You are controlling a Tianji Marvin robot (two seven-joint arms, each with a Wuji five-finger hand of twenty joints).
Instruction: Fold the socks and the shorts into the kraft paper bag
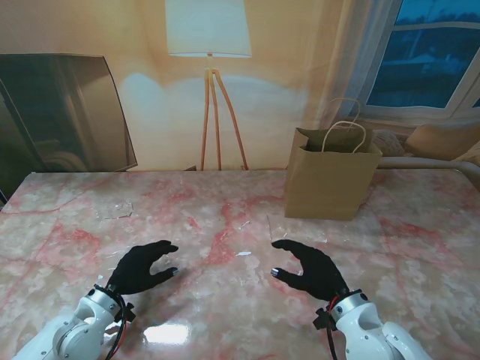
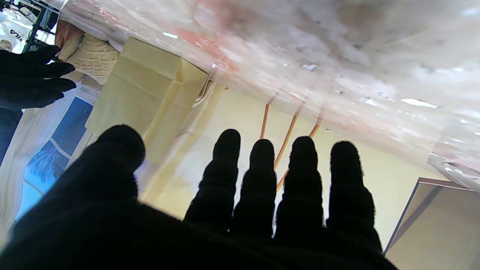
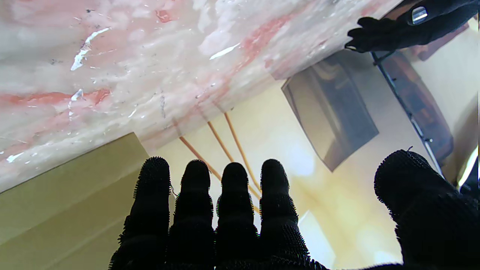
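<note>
The glossy pink-and-white marbled stone surface stretches out ahead of both robot hands, smooth and reflective. A stiff rectangular brown kraft paper bag with twisted cord handles stands upright on it, well beyond the right robot hand and slightly to its right. That black-gloved hand hovers with fingers spread, gripping nothing. The left robot hand, equally black and knitted, is likewise spread and empty. A wooden tripod floor lamp stands behind.

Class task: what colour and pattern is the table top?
Pink-red veined marble table top, clearest from the stand view.
</note>
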